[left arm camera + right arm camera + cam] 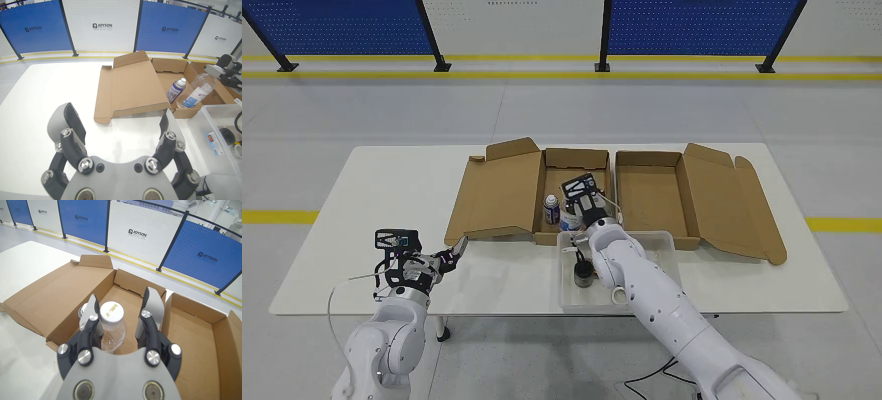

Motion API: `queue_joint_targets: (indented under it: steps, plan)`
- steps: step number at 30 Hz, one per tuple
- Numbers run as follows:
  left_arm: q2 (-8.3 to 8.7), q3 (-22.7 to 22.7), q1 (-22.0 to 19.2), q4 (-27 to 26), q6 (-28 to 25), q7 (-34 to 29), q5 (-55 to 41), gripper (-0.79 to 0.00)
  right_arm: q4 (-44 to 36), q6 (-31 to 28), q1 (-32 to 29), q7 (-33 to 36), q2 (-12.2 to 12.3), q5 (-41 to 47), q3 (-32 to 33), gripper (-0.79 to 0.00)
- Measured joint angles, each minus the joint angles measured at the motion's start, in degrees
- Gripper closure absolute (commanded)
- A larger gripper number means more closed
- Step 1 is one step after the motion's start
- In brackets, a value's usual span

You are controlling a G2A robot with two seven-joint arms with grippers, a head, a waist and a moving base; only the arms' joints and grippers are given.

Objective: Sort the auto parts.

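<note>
A clear bottle (111, 312) with a white cap leans tilted in the left cardboard box (577, 160), beside an upright purple spray can (176, 91). My right gripper (121, 294) is open around the bottle's neck; one finger is close to the cap, the other stands apart from it. The spray can (83, 309) is half hidden behind that near finger. My left gripper (118, 108) is open and holds nothing, well above the bare table near the left box's lid (132, 89). From above, the left gripper (447, 258) is near the front left and the right gripper (580, 190) over the left box.
A clear plastic bin (662, 238) sits at the table's front edge with a black cylindrical part (584, 272) and a small white part inside. The right cardboard box (647, 195) lies open beside the left one. Blue fence panels stand beyond the table.
</note>
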Motion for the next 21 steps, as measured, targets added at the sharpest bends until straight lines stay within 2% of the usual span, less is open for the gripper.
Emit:
queue_joint_targets:
  steps: [3,6,7,9,13,14,21]
  plan:
    - [0.0,0.0,0.0,0.0,0.0,0.0,0.0,-0.785,-1.92,0.74,-0.33,0.48,0.19,-2.58,0.51,-0.677]
    - [0.0,0.0,0.0,0.0,0.0,0.0,0.0,-0.785,-5.65,1.4,-1.15,2.08,0.63,-5.4,1.48,-0.696]
    - [0.0,0.0,0.0,0.0,0.0,0.0,0.0,-0.785,-7.67,1.69,-1.58,3.27,0.9,-7.02,1.92,-0.733]
    - [0.0,0.0,0.0,0.0,0.0,0.0,0.0,-0.785,-11.22,1.76,-2.39,5.89,1.39,-9.8,2.69,-0.717]
    - [0.0,0.0,0.0,0.0,0.0,0.0,0.0,-0.785,-21.63,1.16,-5.48,14.54,2.74,-15.66,5.59,-0.73]
    - [0.0,0.0,0.0,0.0,0.0,0.0,0.0,-0.785,-23.93,0.51,-6.29,16.91,3.04,-16.57,6.34,-0.779]
    - [0.0,0.0,0.0,0.0,0.0,0.0,0.0,-0.785,-39.21,-9.43,-11.3,38.5,5.07,-24.72,11.1,-0.785]
